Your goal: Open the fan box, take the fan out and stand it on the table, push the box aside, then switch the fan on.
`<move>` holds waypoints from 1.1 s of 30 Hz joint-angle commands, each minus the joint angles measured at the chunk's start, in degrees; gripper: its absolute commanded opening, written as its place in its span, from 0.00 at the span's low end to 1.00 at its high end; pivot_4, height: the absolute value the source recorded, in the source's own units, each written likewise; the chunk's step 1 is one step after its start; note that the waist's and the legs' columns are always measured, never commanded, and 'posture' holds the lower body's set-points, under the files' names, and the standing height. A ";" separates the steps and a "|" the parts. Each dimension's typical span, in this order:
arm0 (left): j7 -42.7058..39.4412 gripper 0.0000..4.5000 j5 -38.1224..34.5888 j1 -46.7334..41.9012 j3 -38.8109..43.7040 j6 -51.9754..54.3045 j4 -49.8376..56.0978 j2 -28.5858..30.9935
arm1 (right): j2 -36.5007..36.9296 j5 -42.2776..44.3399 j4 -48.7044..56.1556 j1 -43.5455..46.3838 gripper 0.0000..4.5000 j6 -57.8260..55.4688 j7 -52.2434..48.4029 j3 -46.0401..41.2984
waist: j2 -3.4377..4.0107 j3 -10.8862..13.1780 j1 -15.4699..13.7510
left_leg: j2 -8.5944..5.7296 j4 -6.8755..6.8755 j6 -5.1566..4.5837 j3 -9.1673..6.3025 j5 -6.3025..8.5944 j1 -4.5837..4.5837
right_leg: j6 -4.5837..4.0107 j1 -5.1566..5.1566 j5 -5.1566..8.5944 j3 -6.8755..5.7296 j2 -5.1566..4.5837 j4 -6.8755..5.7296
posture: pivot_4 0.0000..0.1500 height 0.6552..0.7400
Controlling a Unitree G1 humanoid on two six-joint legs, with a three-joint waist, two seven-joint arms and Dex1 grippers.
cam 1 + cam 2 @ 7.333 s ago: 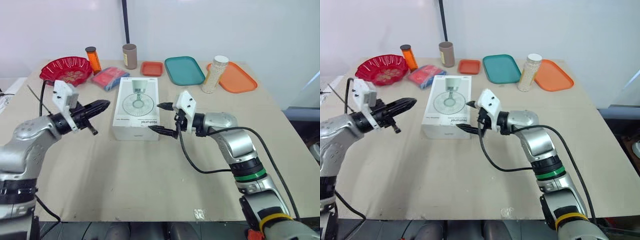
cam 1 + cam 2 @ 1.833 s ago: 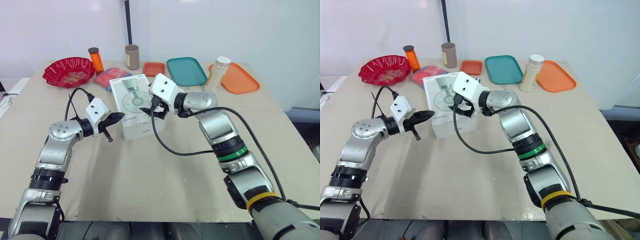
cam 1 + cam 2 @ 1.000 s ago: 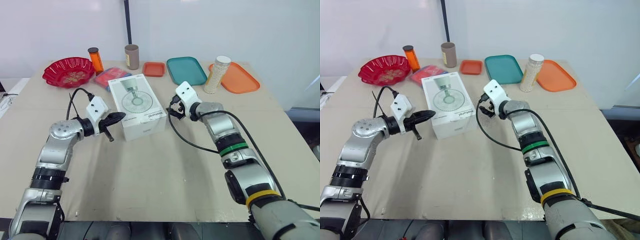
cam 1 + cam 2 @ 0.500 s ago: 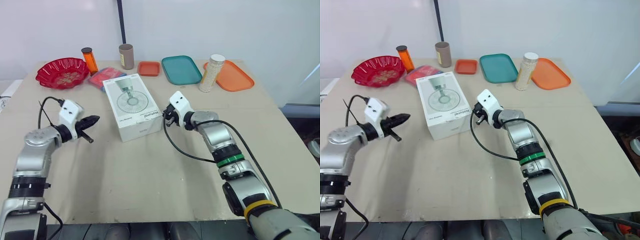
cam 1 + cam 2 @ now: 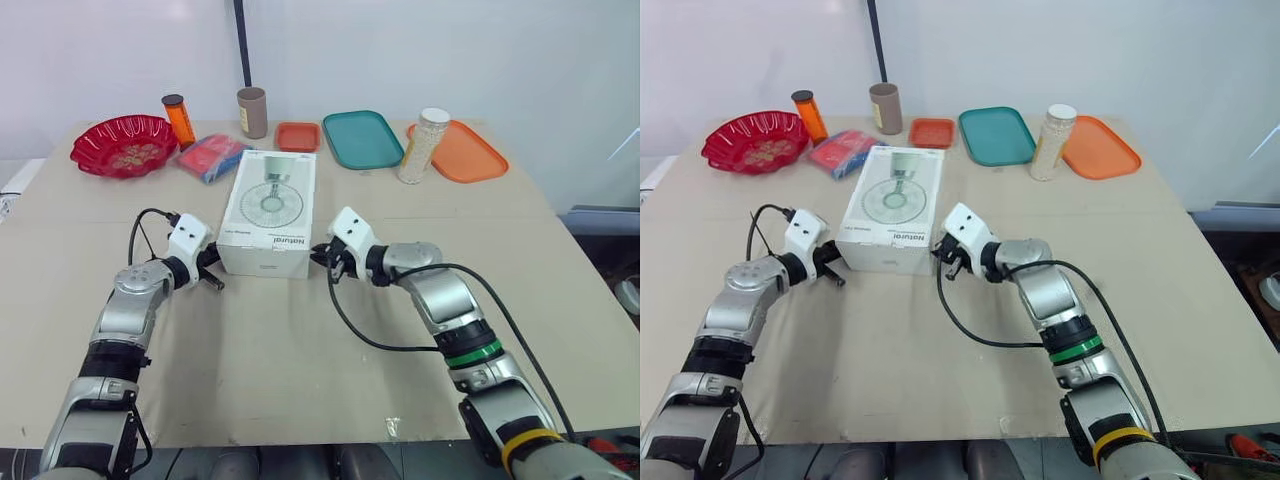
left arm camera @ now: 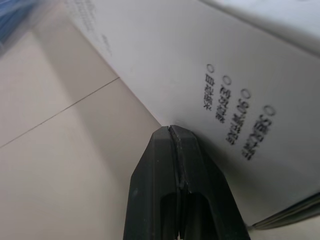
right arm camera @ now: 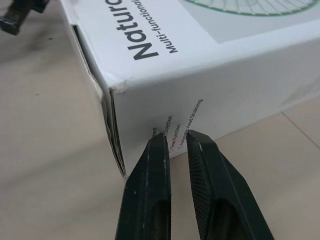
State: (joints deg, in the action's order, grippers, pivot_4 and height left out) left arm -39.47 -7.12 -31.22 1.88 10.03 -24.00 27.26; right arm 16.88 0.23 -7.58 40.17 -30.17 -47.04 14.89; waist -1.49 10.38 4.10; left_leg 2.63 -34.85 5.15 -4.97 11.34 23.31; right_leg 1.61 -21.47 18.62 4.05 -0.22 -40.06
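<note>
The white fan box (image 5: 268,212) lies flat and closed on the table, its fan picture facing up. My left gripper (image 5: 212,270) is shut, and its fingertips (image 6: 171,131) press against the box's left side near the front corner. My right gripper (image 5: 322,258) is at the box's front right corner. Its fingers (image 7: 159,142) stand a narrow gap apart with nothing between them, and their tips touch the box's side wall (image 7: 200,107). The fan is hidden.
Along the table's far edge stand a red bowl (image 5: 124,143), an orange bottle (image 5: 180,118), a brown cylinder (image 5: 252,111), a small orange tray (image 5: 298,136), a teal tray (image 5: 362,138), a jar of white grains (image 5: 425,145) and an orange tray (image 5: 462,152). A red and blue packet (image 5: 212,157) lies just left of the box's far end.
The box has turned from slanted to square with the table edge. My left gripper has moved in against its left side, and the right gripper has followed its front right corner.
</note>
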 commanded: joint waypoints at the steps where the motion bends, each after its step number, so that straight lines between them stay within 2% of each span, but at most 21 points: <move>1: -2.79 0.00 -0.60 -1.32 -1.67 -2.09 2.10 -1.05 | -0.85 0.33 1.61 1.20 0.14 0.77 0.72 0.78 | 0.00 0.00 0.01 | 0.00 0.00 0.00 0.00 0.00 0.00 | 0.00 0.00 0.00 0.00 0.00 -0.01 | 1.00 1.00; 8: -0.67 0.00 -1.20 2.50 1.93 -0.57 5.28 1.43 | 1.10 -0.75 -8.22 5.72 0.14 3.47 6.70 -4.22 | 0.00 0.00 0.08 | 0.00 -0.01 0.01 0.02 0.00 -0.01 | 0.00 0.00 0.00 0.02 -0.02 0.00 | 1.00 1.00; 11: 0.08 0.00 -2.40 5.23 4.15 0.67 8.45 2.71 | 3.34 0.11 -8.97 5.72 0.14 4.19 6.32 -6.02 | -0.01 0.00 0.07 | 0.00 0.00 0.00 0.02 0.00 0.00 | 0.00 0.00 0.00 0.01 -0.02 0.01 | 1.00 1.00; 12: 0.34 0.13 -2.56 5.91 4.60 1.02 9.24 3.06 | 3.92 0.23 -8.75 5.46 0.26 4.43 6.05 -6.21 | -0.01 -0.01 0.07 | 0.00 0.00 0.00 0.02 0.00 0.01 | 0.00 0.00 0.00 0.01 -0.03 0.02 | 1.00 1.00; 13: -0.09 0.16 -3.34 6.98 5.41 1.59 10.53 3.75 | 4.87 0.77 -8.07 4.84 0.29 4.31 5.27 -6.64 | -0.01 0.00 0.07 | 0.00 0.00 0.00 0.02 0.00 0.01 | 0.00 0.00 0.00 0.01 -0.04 0.02 | 1.00 1.00; 14: -0.42 0.26 -3.92 7.69 5.89 2.05 11.45 4.23 | 5.49 1.19 -7.63 4.44 0.41 4.19 4.76 -6.91 | -0.01 0.00 0.08 | 0.01 0.00 0.00 0.02 0.00 0.00 | 0.00 0.00 0.00 0.01 -0.03 0.02 | 1.00 1.00; 15: -0.57 0.32 -4.42 8.36 6.47 2.50 12.34 4.79 | 6.19 1.43 -7.01 3.96 0.49 4.00 4.33 -7.06 | -0.01 0.00 0.09 | 0.01 0.00 0.00 0.02 0.00 -0.01 | 0.00 0.00 0.00 0.01 -0.02 0.01 | 1.00 1.00; 16: -0.62 0.42 -5.06 9.03 7.26 2.59 13.35 5.32 | 6.83 1.87 -6.14 3.50 0.62 3.54 3.86 -7.33 | -0.01 0.00 0.09 | 0.01 0.00 -0.01 0.02 0.00 -0.01 | 0.00 0.01 0.00 0.01 -0.02 0.01 | 1.00 1.00; 18: -0.29 0.54 -5.79 9.92 8.85 3.54 15.38 6.46 | 7.93 2.67 -4.12 2.80 0.75 2.39 3.14 -7.92 | -0.01 0.00 0.14 | 0.01 0.00 0.00 0.02 0.00 -0.02 | 0.00 0.01 0.00 0.01 -0.02 0.00 | 1.00 1.00; 19: -0.83 0.68 -6.69 10.62 9.62 4.42 16.92 7.32 | 8.58 3.27 -3.02 2.59 0.89 1.63 2.78 -8.33 | 0.00 0.00 0.16 | 0.01 0.00 -0.01 0.03 0.00 -0.01 | 0.00 0.01 0.00 0.02 -0.02 0.00 | 1.00 1.00; 20: -1.66 0.75 -7.81 11.45 10.49 5.28 18.77 8.18 | 9.33 3.91 -1.61 2.36 0.98 1.05 2.23 -8.74 | 0.00 0.00 0.16 | 0.01 0.00 -0.01 0.03 0.00 -0.01 | 0.00 0.01 0.00 0.03 -0.02 0.00 | 1.00 1.00; 23: -4.75 0.89 -12.53 14.80 13.50 8.31 25.08 10.08 | 11.11 6.61 2.80 1.88 1.00 0.15 0.45 -10.65 | -0.01 0.01 0.19 | 0.02 0.01 -0.01 0.03 0.00 0.00 | 0.00 0.00 0.00 0.02 -0.01 0.02 | 1.00 1.00; 24: -5.66 0.99 -14.48 16.20 14.58 9.56 27.56 10.65 | 11.77 7.89 4.55 1.52 1.00 -0.10 -0.33 -11.56 | -0.01 0.01 0.20 | 0.02 0.03 -0.01 0.04 0.00 0.01 | 0.00 -0.01 0.00 0.03 -0.01 0.03 | 1.00 1.00; 29: -6.01 0.99 -22.16 17.78 18.25 15.79 36.47 12.06 | 13.60 14.17 11.36 -0.76 1.00 -0.28 -3.36 -15.67 | -0.02 0.01 0.15 | 0.02 0.04 -0.01 0.03 0.00 -0.03 | 0.01 0.04 0.01 0.03 -0.03 0.03 | 1.00 1.00; 33: -3.64 0.99 -21.49 11.40 16.02 17.36 35.85 12.52 | 13.05 17.16 14.55 -0.88 1.00 -1.59 -3.43 -15.81 | -0.05 0.02 -0.02 | 0.01 -0.01 -0.01 0.02 0.00 -0.06 | 0.02 0.09 0.01 0.03 0.00 0.03 | 1.00 1.00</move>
State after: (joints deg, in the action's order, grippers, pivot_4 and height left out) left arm -43.92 -28.58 -17.50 17.91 27.37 10.30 38.47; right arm 30.01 15.57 3.82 38.19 -31.31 -50.64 0.09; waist -1.54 10.40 4.07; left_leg 2.65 -34.87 5.15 -4.94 11.35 23.25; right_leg 1.63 -21.37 18.62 4.08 -0.22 -40.03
